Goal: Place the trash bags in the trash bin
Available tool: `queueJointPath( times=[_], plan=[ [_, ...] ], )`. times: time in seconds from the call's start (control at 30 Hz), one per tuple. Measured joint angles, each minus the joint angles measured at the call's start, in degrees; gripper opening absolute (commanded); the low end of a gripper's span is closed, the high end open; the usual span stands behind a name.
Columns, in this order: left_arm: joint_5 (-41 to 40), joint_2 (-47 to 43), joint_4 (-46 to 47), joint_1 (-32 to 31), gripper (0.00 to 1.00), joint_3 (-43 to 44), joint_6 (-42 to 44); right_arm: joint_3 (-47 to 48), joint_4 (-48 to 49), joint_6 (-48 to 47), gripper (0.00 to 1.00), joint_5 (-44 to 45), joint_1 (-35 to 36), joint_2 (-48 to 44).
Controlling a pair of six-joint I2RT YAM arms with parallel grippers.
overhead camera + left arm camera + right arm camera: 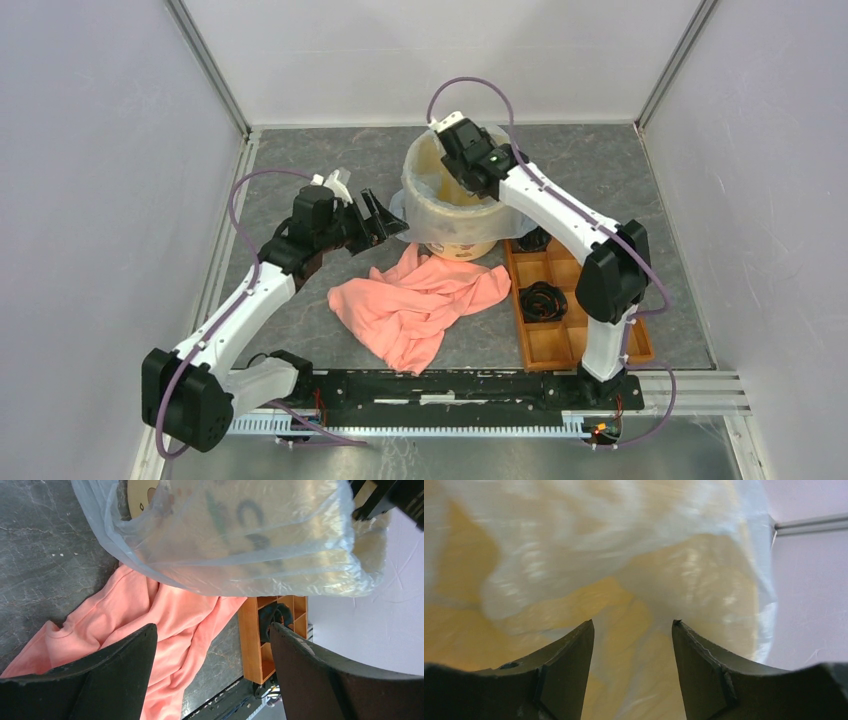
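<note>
bright, even, soft-shadowed light; blurred right wrist view

Pale lilac-white walls (80, 150); aluminium corner posts (208, 65); dark grey marbled tabletop (600, 165); even light.

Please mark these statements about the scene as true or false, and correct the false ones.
1. A clear trash bag lines the trash bin and hangs over its rim. True.
2. The left gripper is shut on the pink cloth. False: its jaws are open and empty.
3. The pink cloth lies in the wooden tray. False: it lies on the table, beside the tray.
4. The right gripper is open, facing the bag. True.
</note>
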Motion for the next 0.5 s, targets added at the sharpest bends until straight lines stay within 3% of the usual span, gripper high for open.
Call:
queueJointPath(
  times=[0.1, 0.23, 0.4, 0.5],
  plan=[
    [-1.0, -1.4, -0.2, 0.0, 0.89, 0.0, 0.0, 0.1, -1.0, 0.3, 0.68, -0.9, 3.7, -0.6],
    [-1.3, -1.7, -0.7, 0.0, 0.9, 0.0, 0.0, -2.2, 0.7, 1.6, 0.83, -8.2, 7.3, -4.2],
    [-1.5, -1.8, -1.7, 0.0, 0.91, 0.0, 0.0, -6.4, 4.2, 3.1, 0.98, -18.1, 6.7, -7.3],
    [-1.6, -2.4, -2.4, 0.0, 0.91, -0.1, 0.0, -6.4, 6.4, 3.3, 0.98, -21.9, 5.5, -4.6]
  ],
)
